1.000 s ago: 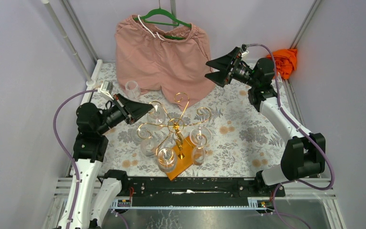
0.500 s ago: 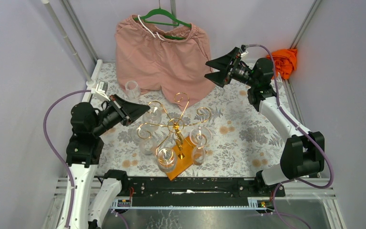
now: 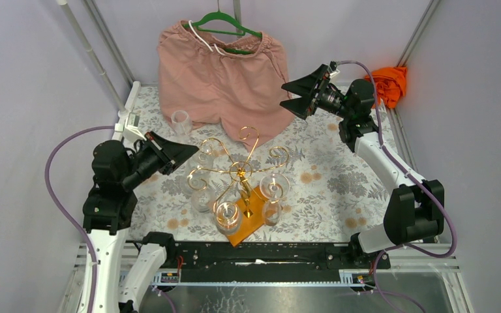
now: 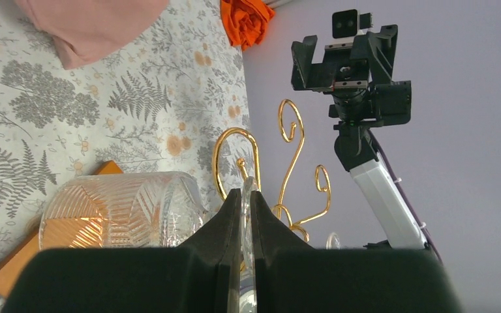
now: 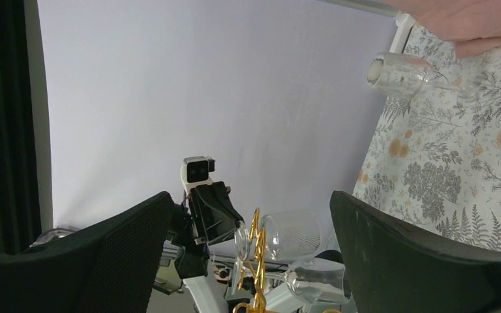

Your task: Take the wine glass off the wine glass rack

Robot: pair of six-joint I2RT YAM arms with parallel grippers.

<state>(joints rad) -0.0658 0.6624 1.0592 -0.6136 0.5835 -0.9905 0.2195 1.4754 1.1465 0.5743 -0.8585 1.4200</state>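
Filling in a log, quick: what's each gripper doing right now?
Left gripper: closed on the foot of a clear patterned wine glass.
Right gripper: open, holding nothing.

Six glasses, one rack, one hanger, one garment, one orange cloth.

place: robot lab cell | plain walls | aluminium frame | floral tablecloth
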